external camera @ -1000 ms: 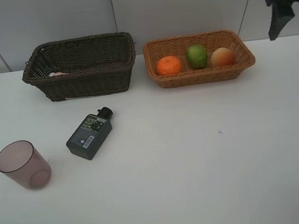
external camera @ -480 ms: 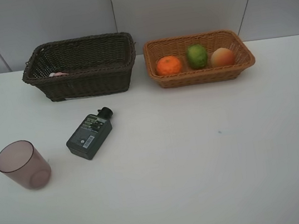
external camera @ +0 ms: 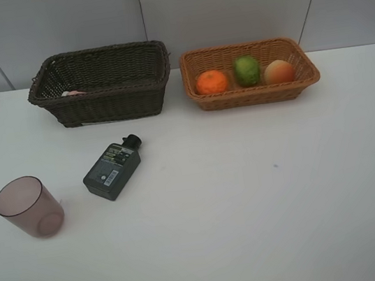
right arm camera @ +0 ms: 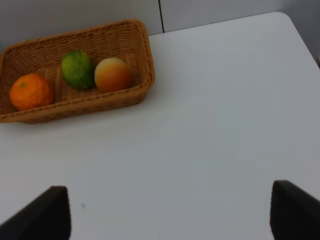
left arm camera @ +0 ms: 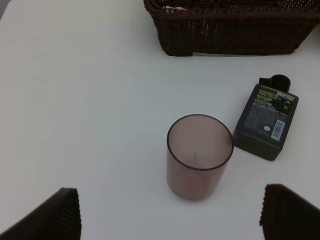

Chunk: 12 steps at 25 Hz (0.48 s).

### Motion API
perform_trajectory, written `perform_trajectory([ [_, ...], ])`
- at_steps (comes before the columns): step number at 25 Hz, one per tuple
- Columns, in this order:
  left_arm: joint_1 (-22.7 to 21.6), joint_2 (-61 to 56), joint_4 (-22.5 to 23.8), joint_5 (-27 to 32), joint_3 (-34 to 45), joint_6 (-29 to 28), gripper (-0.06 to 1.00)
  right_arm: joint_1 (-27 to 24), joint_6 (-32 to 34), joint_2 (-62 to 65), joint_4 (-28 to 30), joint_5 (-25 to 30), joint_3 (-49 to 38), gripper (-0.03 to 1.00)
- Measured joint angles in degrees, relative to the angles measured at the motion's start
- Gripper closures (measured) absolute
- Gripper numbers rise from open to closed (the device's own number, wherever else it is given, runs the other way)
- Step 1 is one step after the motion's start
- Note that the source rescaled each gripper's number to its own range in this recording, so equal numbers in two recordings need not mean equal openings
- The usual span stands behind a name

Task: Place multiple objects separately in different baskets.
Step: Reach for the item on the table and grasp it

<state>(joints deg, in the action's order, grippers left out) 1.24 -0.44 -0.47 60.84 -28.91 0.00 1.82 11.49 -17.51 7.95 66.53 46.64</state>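
Observation:
The light tan basket (external camera: 251,95) holds an orange (external camera: 211,82), a green lime-like fruit (external camera: 247,70) and a red-orange fruit (external camera: 279,71). Inside the dark brown basket (external camera: 112,106) only a pink sliver of the squeeze bottle (external camera: 73,93) shows. The dark green bottle (external camera: 112,169) lies flat on the table. Left of it the mauve cup (external camera: 29,207) stands upright. My left gripper (left arm camera: 170,210) hangs open above the table, just short of the cup (left arm camera: 199,155). My right gripper (right arm camera: 170,210) is open over bare table, well short of the tan basket (right arm camera: 75,105). The high view shows neither arm.
The white table (external camera: 254,208) has a grey panelled wall behind both baskets. The two baskets stand side by side at the back with a narrow gap between them.
The dark shape of my right arm, at the upper right edge of the high view a second ago, has gone out of that view. The objects have not moved.

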Motion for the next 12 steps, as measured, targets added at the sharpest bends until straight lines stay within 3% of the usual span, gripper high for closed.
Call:
perform_trajectory([
  [6,0.0,0.0,0.0,0.0,0.0,0.0,0.01,0.0,-2.73,11.47,0.05,-5.28,-9.76,0.2],
  [12,0.0,0.0,0.0,0.0,0.0,0.0,0.01,0.0,-4.46,17.42,0.0,-5.72,-16.36,0.2],
])
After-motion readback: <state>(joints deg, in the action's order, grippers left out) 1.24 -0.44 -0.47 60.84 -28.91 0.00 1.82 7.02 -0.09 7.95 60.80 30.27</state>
